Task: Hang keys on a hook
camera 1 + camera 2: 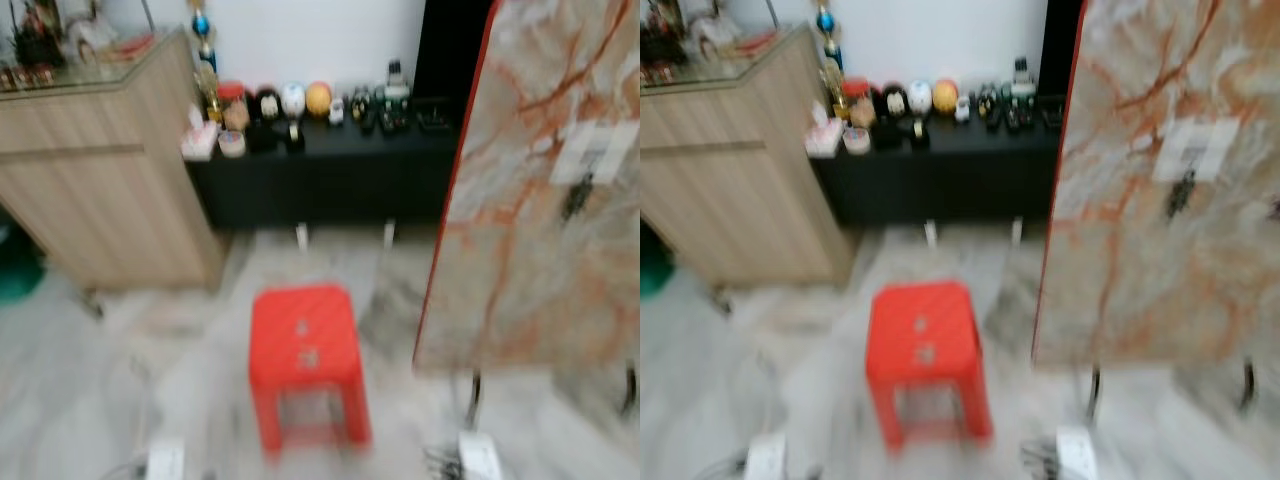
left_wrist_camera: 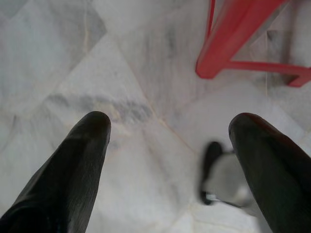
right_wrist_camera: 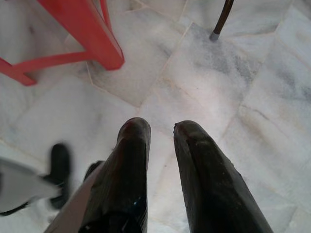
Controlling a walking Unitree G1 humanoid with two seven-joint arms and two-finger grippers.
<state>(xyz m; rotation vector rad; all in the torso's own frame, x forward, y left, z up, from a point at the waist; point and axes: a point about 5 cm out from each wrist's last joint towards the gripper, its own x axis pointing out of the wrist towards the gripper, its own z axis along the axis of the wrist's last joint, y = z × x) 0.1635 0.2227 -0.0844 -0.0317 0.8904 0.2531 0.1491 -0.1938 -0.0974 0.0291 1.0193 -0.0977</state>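
Note:
On the tall marble-patterned panel (image 1: 540,200) at the right sits a white plate (image 1: 592,150), and a small dark thing (image 1: 575,196) hangs just below it; blur hides whether it is the keys or a hook. My left gripper (image 2: 170,121) hangs low over the marble floor, open wide, with nothing between its fingers. My right gripper (image 3: 160,125) also points down at the floor, its fingers (image 3: 131,141) close together and holding nothing.
A red plastic stool (image 1: 305,355) stands on the floor straight ahead. Behind it runs a low black shelf (image 1: 330,165) with several small ornaments, and a wooden cabinet (image 1: 100,170) stands at the left. The panel rests on thin dark legs (image 3: 221,19).

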